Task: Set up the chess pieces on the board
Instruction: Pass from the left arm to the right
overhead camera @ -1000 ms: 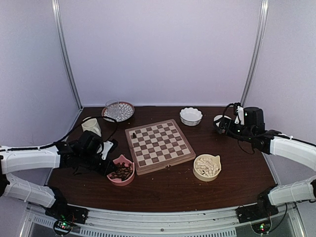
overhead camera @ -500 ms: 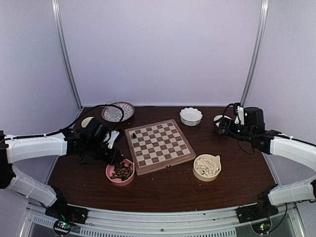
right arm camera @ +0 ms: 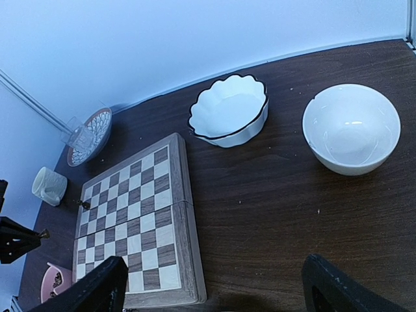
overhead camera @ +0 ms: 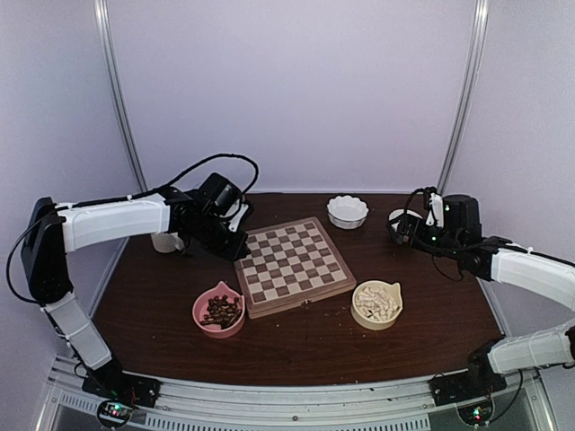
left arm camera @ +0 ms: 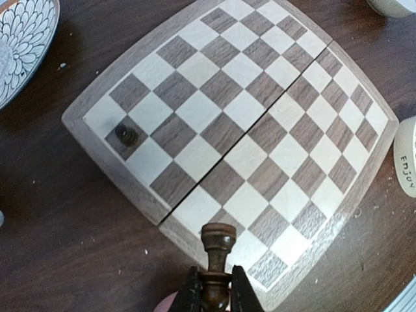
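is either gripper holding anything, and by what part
The left gripper pinches a dark brown chess piece by one end, the rest sticking out. The right gripper holds nothing.

The left end effector (overhead camera: 235, 242) is no longer down at the pink bowl (overhead camera: 199, 311), where it was a second ago. It now hangs higher and farther back, at the far-left corner of the board (overhead camera: 296, 265), its fingers closed on a dark brown chess piece (left arm camera: 217, 247). Its arm (overhead camera: 117, 220) now stretches across the left rear of the tabletop (overhead camera: 314, 346), partly covering the cream cup (overhead camera: 164, 242), and the pink bowl stands fully uncovered.
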### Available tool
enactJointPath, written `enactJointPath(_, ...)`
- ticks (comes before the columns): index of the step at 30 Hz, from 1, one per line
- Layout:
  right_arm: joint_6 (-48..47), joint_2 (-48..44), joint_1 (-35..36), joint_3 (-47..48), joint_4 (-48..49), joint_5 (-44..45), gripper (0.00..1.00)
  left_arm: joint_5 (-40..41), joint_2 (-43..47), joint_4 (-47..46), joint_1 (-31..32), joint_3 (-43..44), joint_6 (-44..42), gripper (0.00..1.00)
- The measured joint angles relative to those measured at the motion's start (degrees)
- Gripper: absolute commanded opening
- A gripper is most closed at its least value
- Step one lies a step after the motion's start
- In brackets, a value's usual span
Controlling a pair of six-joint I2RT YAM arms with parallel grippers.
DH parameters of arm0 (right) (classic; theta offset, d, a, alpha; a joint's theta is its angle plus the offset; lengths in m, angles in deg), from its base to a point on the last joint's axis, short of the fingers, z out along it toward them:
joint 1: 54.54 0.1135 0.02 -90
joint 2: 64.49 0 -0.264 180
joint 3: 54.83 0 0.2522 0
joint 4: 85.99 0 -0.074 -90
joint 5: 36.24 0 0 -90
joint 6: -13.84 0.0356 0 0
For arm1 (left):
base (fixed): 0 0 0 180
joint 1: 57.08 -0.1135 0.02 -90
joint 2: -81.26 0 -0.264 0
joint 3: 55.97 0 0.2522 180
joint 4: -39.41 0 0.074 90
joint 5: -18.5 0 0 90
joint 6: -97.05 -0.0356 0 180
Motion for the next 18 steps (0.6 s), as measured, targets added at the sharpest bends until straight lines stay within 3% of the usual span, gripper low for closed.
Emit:
enactJointPath(4,-0.2,0.0,0.6,0.0,0.0,-0.2,0.96,0.3,-7.4,0.6,0.0,6.6,-0.8,0.07)
enactJointPath(8,-1.9,0.7,2.1,0.1,0.5,-0.9,0.93,0.4,-11.4,0.5,0.0,7.7,-1.8,0.07)
enactJointPath(18,-12.7,5.4,19.8,3.7,4.8,4.8,1.0,-5.7,-9.4,-9.3,0.4,-3.0,-1.2,0.07)
